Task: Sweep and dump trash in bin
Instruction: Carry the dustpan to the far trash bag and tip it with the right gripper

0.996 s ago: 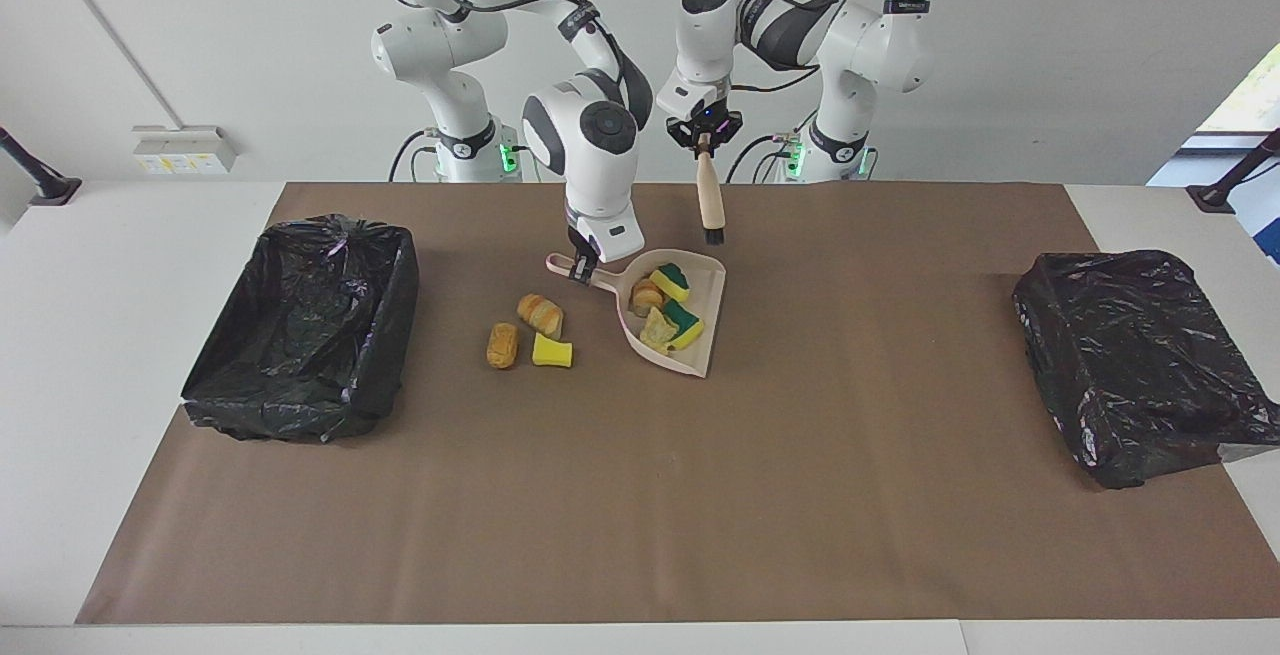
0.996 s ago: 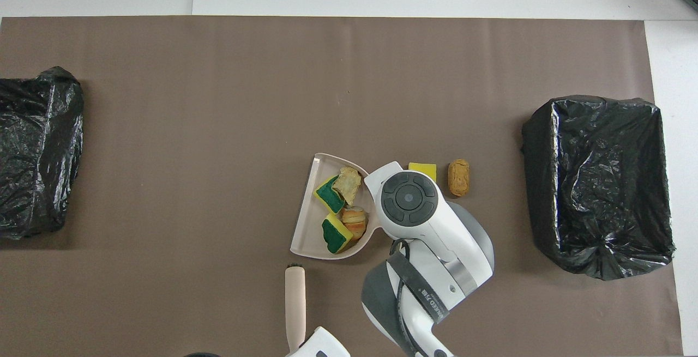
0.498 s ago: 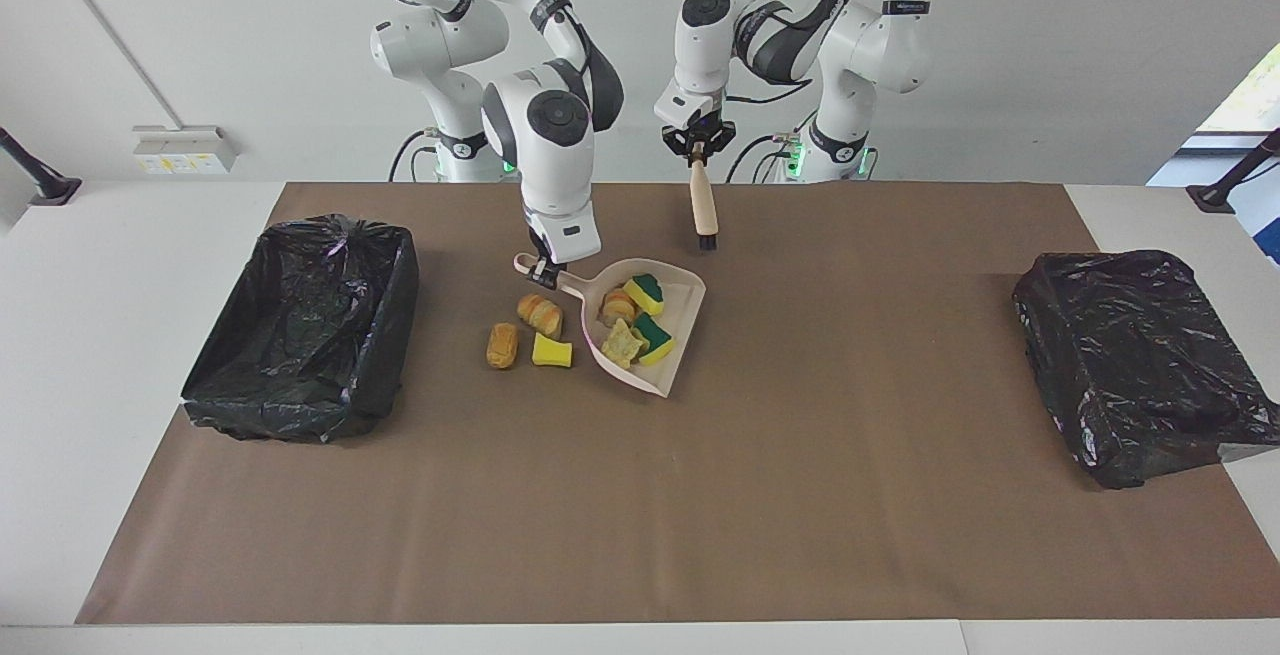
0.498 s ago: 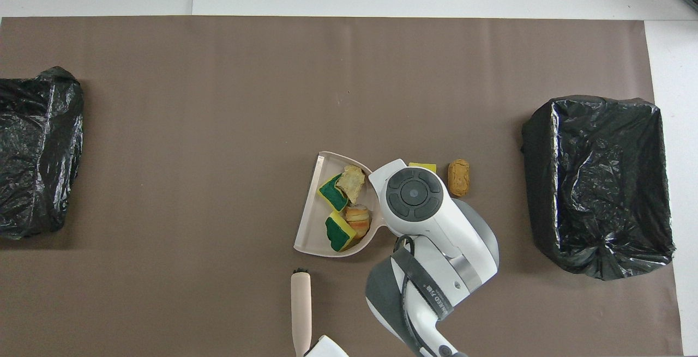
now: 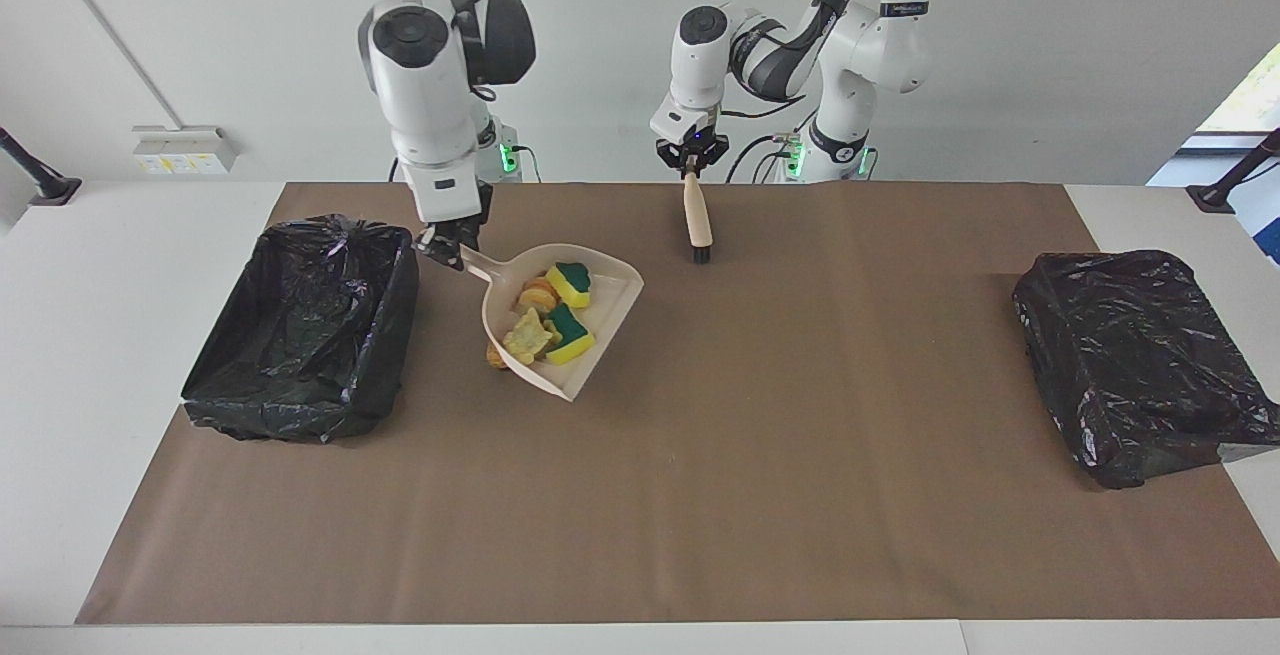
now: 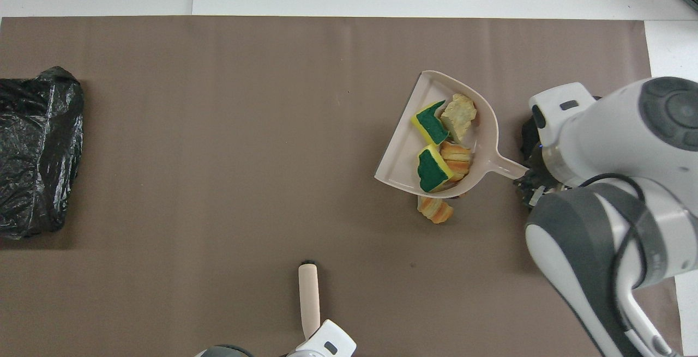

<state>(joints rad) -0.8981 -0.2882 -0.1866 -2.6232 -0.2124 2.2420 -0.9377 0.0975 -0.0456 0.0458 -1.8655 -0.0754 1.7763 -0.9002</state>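
Note:
My right gripper (image 5: pixel 445 247) is shut on the handle of the pink dustpan (image 5: pixel 603 320) and holds it in the air, beside the black-lined bin (image 5: pixel 300 325) at the right arm's end. The pan (image 6: pixel 406 152) carries trash: two green-faced yellow sponge pieces (image 5: pixel 568 283), an orange bread lump (image 5: pixel 540 293) and a tan scrap (image 5: pixel 528 337). One orange lump (image 6: pixel 434 210) lies on the mat under the pan's edge; the other loose scraps are hidden beneath the pan. My left gripper (image 5: pixel 690 160) is shut on the beige brush (image 5: pixel 696 215), bristles down, above the mat.
A second black-lined bin (image 5: pixel 1140 365) stands at the left arm's end of the table and also shows in the overhead view (image 6: pixel 32 150). The brown mat (image 5: pixel 760 495) covers the table. My right arm hides most of the bin under it in the overhead view.
My right gripper has lifted the loaded dustpan and carried it toward the bin at the right arm's end. My left gripper has lowered the brush a little toward the mat.

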